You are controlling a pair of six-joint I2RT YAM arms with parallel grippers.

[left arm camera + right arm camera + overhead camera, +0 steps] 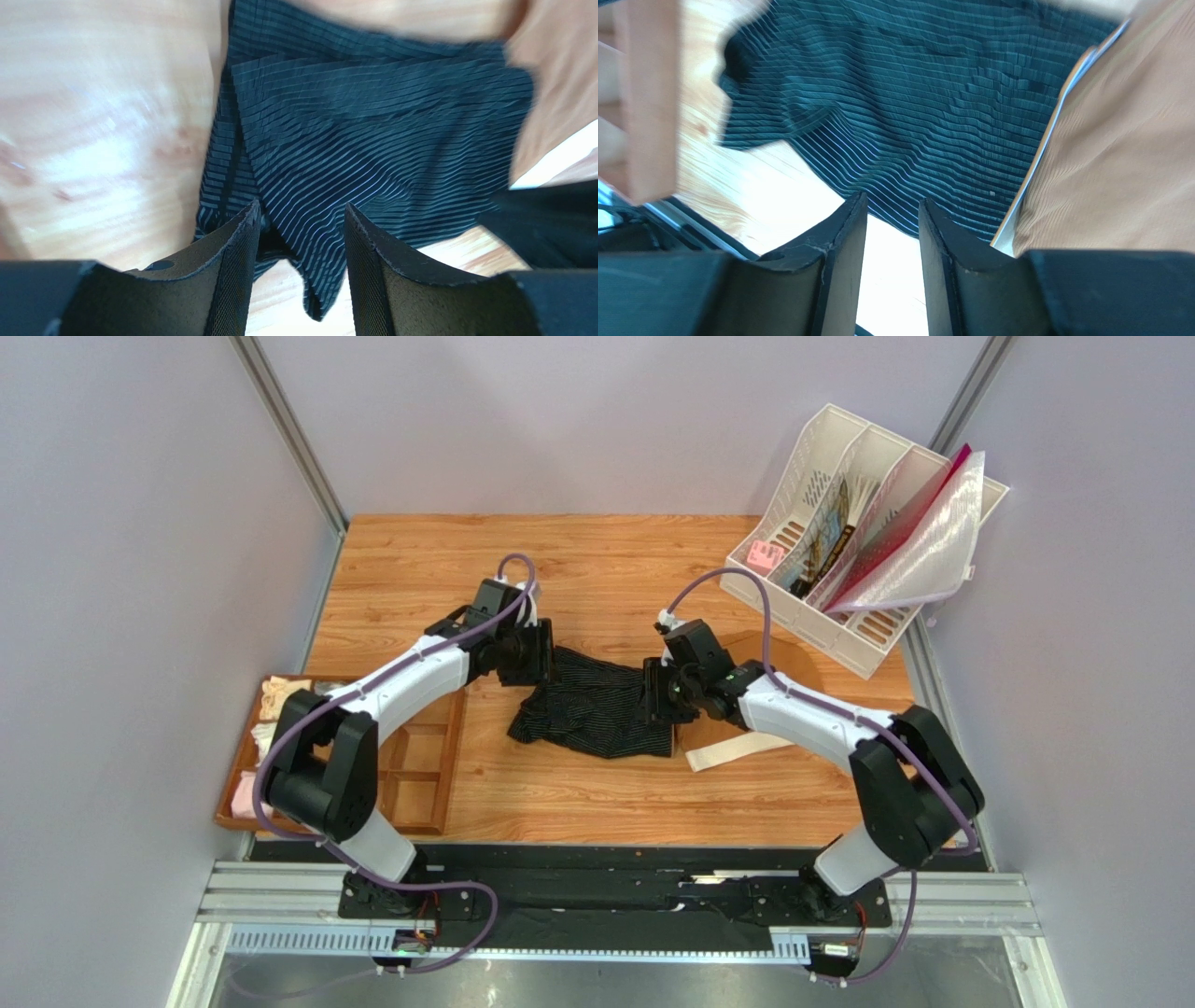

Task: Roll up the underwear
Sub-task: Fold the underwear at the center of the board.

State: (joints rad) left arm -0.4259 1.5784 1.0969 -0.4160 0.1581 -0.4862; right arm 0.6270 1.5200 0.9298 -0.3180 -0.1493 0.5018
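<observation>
The underwear (pixel 589 711) lies crumpled at the middle of the table (pixel 617 560), dark with fine pale stripes, its folds bunched (no roll formed). In the left wrist view the underwear (pixel 365 126) spreads out ahead of the fingers, one layer folded over another. In the right wrist view the underwear (pixel 927 105) fills the upper middle, one edge curling at 9 o'clock.

The left gripper (pixel 525 655) is at the underwear's 10 o'clock corner. Seen from its wrist, the left gripper (pixel 300 210) has its jaws spread, with a point of the fabric showing in the gap between them; whether they touch it I cannot tell. The right gripper (pixel 657 693) is at the 3 o'clock edge. From its wrist, the right gripper (pixel 892 201) also has its jaws apart, bare bright table in the gap and the fabric's edge just past the tips.

Brown briefs (pixel 1109 182) lie just beside the underwear, their cream band (pixel 737 752) at its 4 o'clock. A wooden tray (pixel 421 805) sits at the table's 8 o'clock edge, a white rack (pixel 821 462) at 2 o'clock.
</observation>
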